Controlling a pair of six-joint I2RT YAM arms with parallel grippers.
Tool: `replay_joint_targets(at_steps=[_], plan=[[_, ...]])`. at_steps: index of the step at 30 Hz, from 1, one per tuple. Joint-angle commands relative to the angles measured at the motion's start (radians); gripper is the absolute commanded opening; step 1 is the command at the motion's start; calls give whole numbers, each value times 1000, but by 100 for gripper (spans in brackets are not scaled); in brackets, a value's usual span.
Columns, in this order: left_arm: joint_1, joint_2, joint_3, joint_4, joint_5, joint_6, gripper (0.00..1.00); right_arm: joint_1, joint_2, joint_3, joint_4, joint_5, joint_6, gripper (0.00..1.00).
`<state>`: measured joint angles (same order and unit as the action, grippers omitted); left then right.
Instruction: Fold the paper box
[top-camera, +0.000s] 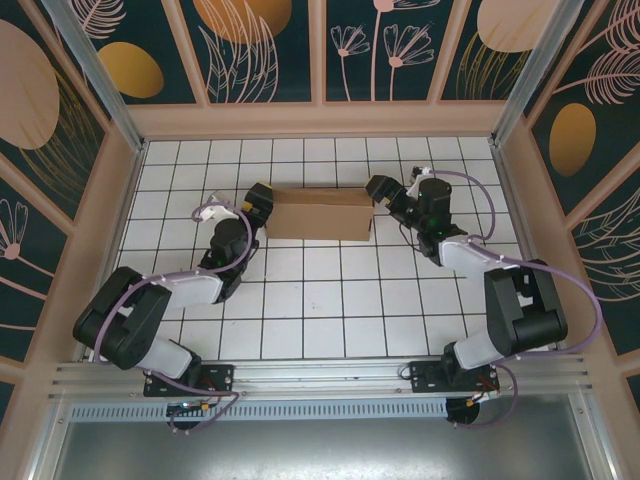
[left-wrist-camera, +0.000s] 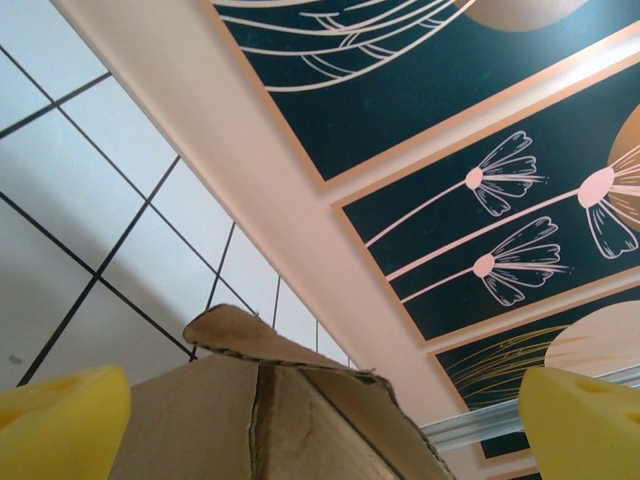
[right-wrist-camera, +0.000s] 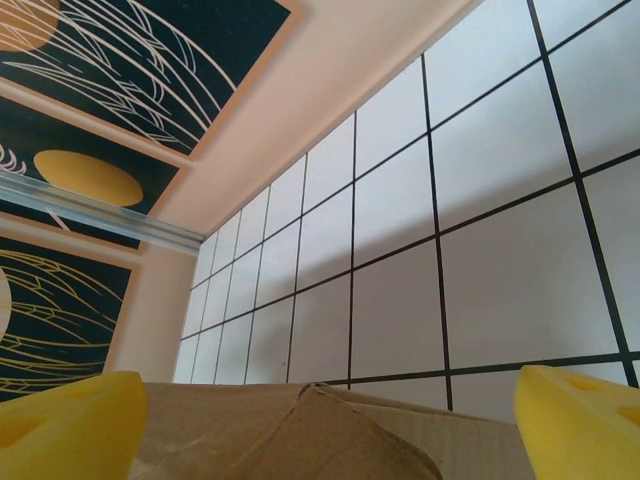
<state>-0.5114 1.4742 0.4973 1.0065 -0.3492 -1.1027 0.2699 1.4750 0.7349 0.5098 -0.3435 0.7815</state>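
Note, nearest the lens in the left wrist view, yellow foam pads (left-wrist-camera: 60, 420) at opposite edges of the frame, a cardboard end between them and clear of both: log left gripper (top-camera: 258, 206) as spread wide, holding nothing. Log the same for right gripper (top-camera: 384, 192), its yellow foam pads (right-wrist-camera: 575, 415) likewise apart and off the cardboard. Locate the paper box (top-camera: 320, 213) mid-way up the tiled table (top-camera: 330, 300), long axis running left to right, closed into a low rectangular block, one gripper at each short end. Judge the step in hand as clearing the claws from a box that looks folded; cannot confirm the end tabs are locked. To do it well: draw both claws straight outward along the long axis, level, without snagging the curled end flap (left-wrist-camera: 235, 335); then check for spring-back at the creases. Record materials: pads soft, matte, porous-looking; box plain brown board, unprinted, edges fuzzy and slightly ragged at the left end, crease seams meeting in a blunt peak; tiles white, smooth, with thin dark lines in a square grid. Beyond, see peach trim, an aluminium post (right-wrist-camera: 90, 212) and dark teal wall panels (top-camera: 260, 45) with pale flower and leaf outlines.
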Motion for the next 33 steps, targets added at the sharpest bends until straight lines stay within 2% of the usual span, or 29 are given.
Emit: replay_joint_targets(at_steps=[1,4,7,12,14,16,18,19,20,22,25,29,33], plan=[[10,-42,10,-59,-17,65,99,-12,-36,1,17,-24,-30,95],[15,-85,8,-108,-32,102,99,-31,-51,-9,4,-19,-26,95],[17,-166,9,-215,-65,196,99,-60,-103,-15,-51,12,-61,93],[19,-319,106,-487,-105,532,99,-77,-267,31,-209,148,-263,86],[19,-363,131,-518,-82,685,98,-76,-296,66,-253,174,-339,82],[19,-347,204,-575,-105,793,98,-76,-293,119,-292,152,-452,79],[19,-304,271,-581,21,1020,94,-76,-296,131,-247,94,-616,75],[19,-285,299,-596,12,1064,95,-76,-304,126,-216,67,-671,74],[20,-261,341,-623,-48,1068,95,-78,-309,129,-186,32,-719,75],[19,-237,379,-621,-53,1171,92,-77,-295,164,-191,-47,-826,75],[20,-251,340,-564,147,1418,93,-71,-259,247,-285,-161,-946,84],[93,-188,449,-735,302,1424,94,-72,-231,279,-325,-324,-1131,78],[231,-188,443,-730,637,1453,83,-74,-190,302,-405,-385,-1392,73]])
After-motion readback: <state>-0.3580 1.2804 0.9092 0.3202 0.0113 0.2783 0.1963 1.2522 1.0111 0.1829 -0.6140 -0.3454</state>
